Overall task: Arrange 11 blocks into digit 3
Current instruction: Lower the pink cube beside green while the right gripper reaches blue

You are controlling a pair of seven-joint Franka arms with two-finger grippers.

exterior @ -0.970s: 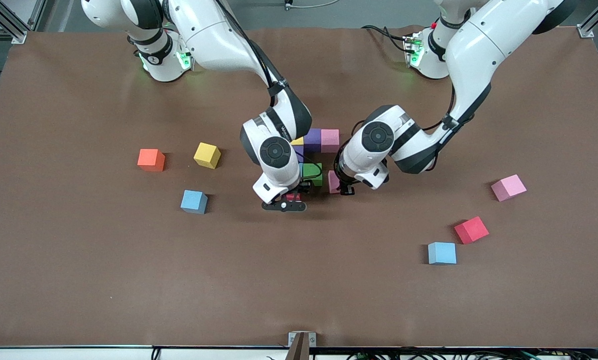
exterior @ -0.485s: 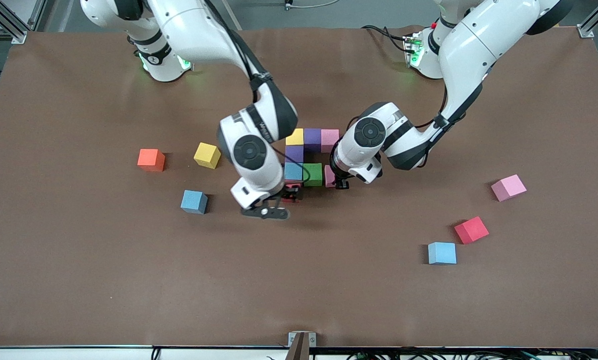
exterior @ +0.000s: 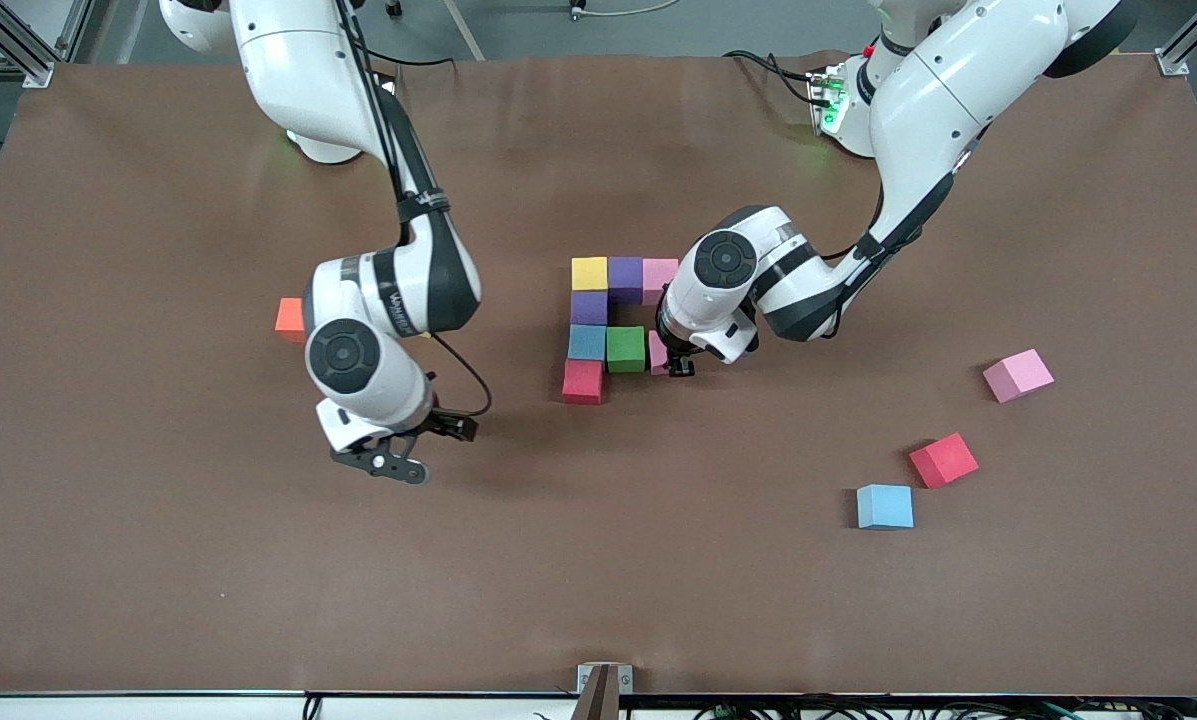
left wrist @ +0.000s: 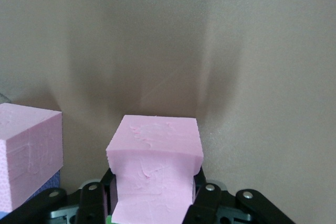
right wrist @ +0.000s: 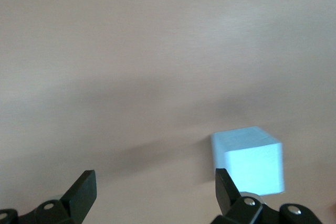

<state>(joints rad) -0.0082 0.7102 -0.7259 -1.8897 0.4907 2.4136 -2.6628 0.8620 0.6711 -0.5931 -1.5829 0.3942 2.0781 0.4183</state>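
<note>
The partial digit 3 stands mid-table: a yellow block (exterior: pixel 589 273), a purple block (exterior: pixel 625 279) and a pink block (exterior: pixel 660 275) in a row, then another purple block (exterior: pixel 588 307), a light blue block (exterior: pixel 587 342) with a green block (exterior: pixel 625 349) beside it, and a red block (exterior: pixel 583 381) nearest the camera. My left gripper (exterior: pixel 670 358) (left wrist: pixel 155 203) is shut on a pink block (exterior: pixel 656 352) (left wrist: pixel 156 171), low beside the green block. My right gripper (exterior: pixel 398 455) (right wrist: pixel 153 187) hangs open and empty toward the right arm's end, close to a loose light blue block (right wrist: pixel 247 161).
Toward the left arm's end lie loose blocks: pink (exterior: pixel 1018 375), red (exterior: pixel 943 459) and light blue (exterior: pixel 884 506). An orange cube (exterior: pixel 289 318) shows partly beside the right arm. The left wrist view also shows the row's pink block (left wrist: pixel 29 156).
My right gripper has left the red block at the figure and swung away toward the right arm's end. My left gripper has shifted the pink block slightly closer to the green block.
</note>
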